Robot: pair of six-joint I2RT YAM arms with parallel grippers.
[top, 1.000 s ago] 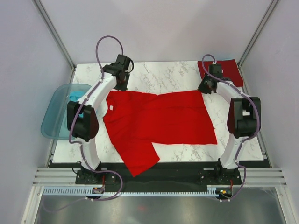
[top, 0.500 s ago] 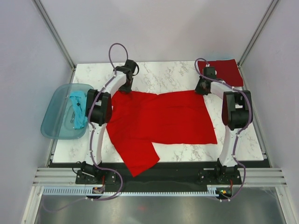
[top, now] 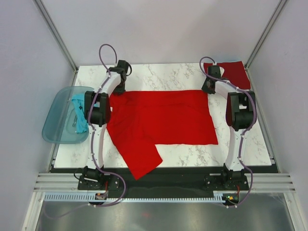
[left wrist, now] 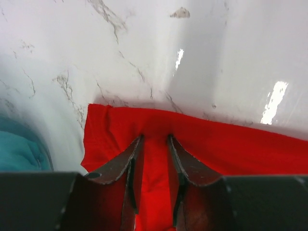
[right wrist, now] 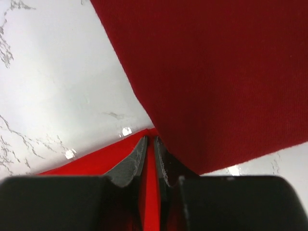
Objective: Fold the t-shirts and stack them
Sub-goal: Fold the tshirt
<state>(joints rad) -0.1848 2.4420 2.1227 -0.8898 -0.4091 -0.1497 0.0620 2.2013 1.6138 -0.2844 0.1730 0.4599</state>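
Bright red t-shirt (top: 163,118) lies spread flat on the table (top: 163,72). Left gripper (left wrist: 155,139) presses on its far-left edge; right gripper (right wrist: 149,139) is pressed on the far-right corner (just beside the folded crimson t-shirt (top: 233,72)). Teal t-shirt (top: 79,113) sits in the tub (top: 55,132).

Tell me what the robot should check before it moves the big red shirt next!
1. Left jaws grip the bright red cloth t-shirt near its far left corner: not ok, they only press on it.
2. Right jaws grip its far right corner: not ok, they only press on it.
3. Red t-shirt fully on the white marble table: not ok, one part hangs over the near edge.
4. Folded dark crimson t-shirt clear of the right jaws: cannot tell, very close.
5. Teal-blue t-shirt tucked in the translucent blue plastic tub: ok.
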